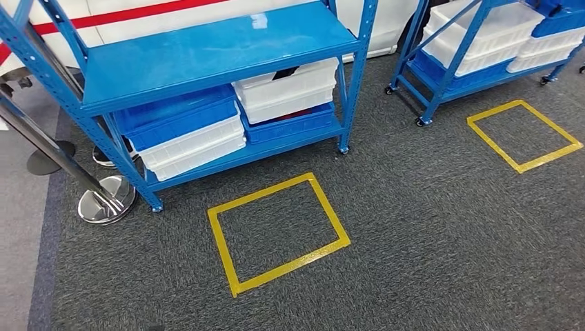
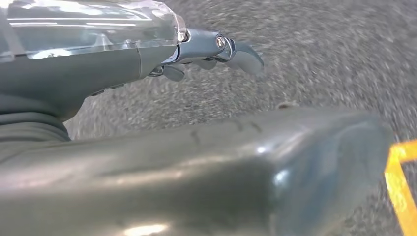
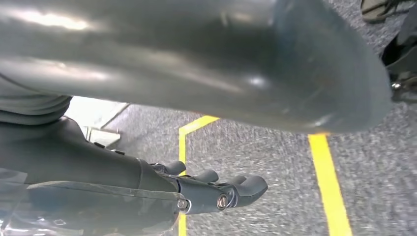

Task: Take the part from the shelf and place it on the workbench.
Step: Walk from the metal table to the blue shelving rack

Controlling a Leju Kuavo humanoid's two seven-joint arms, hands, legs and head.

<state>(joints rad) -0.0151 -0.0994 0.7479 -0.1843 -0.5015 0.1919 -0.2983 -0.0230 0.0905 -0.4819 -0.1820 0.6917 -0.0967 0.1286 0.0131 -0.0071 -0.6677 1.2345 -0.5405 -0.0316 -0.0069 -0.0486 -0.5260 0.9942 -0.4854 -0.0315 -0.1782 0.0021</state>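
Blue metal shelf [image 1: 207,52] standing upper left of frame, white plastic bins [image 1: 286,89] sitting on its lower tier; part indiscernible. Left robot hand [image 2: 216,51] and right robot hand [image 3: 216,189] hanging empty, fingers loosely apart, above grey carpet [image 1: 428,227].

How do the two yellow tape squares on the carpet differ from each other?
The nearer yellow square lies in front of the blue shelf that holds stacked bins, while the farther yellow square lies beside the second blue rack. The nearer one looks larger in the head view; the farther one looks smaller and is turned at a different angle. Both are hollow outlines of yellow tape on the same dark grey carpet, with nothing inside them.
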